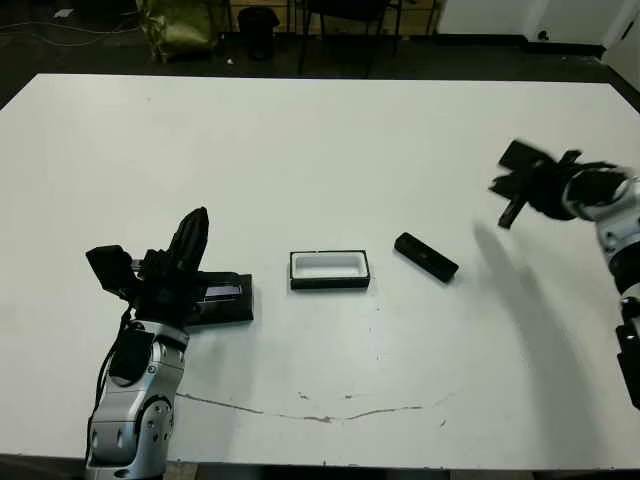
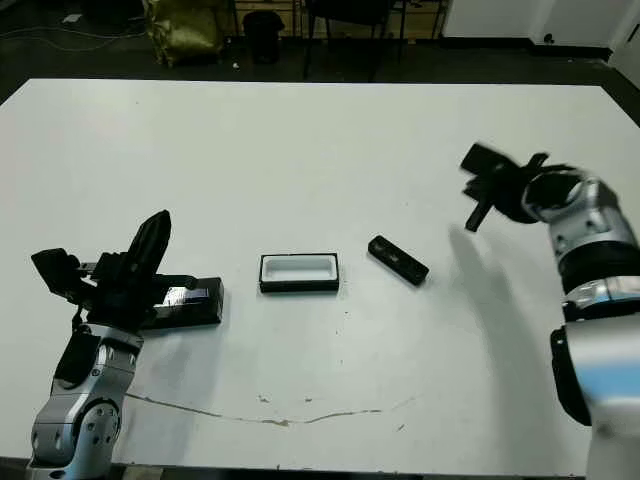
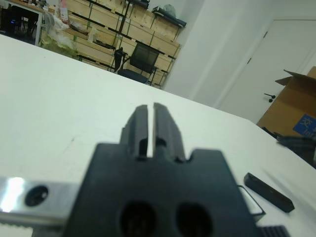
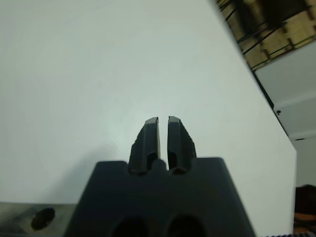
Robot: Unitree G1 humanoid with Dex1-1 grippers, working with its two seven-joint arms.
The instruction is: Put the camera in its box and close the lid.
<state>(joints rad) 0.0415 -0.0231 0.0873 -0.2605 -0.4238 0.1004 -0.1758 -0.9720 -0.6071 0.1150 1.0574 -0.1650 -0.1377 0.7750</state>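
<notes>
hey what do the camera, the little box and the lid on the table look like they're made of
Camera: looks like hard black plastic, mostly matte, with straight moulded edges; metal cannot be ruled out.
Box: black rigid walls, probably card or plastic; the white inside looks soft and matte, possibly foam.
Lid: flat black slab, matte, likely the same stuff as the box walls; its pale strip catches light like glossy foil or print.

Left tool (image 1: 196,228) low at near-left, fingers together, empty. Right tool (image 1: 512,212) raised at far right, fingers together.
</notes>
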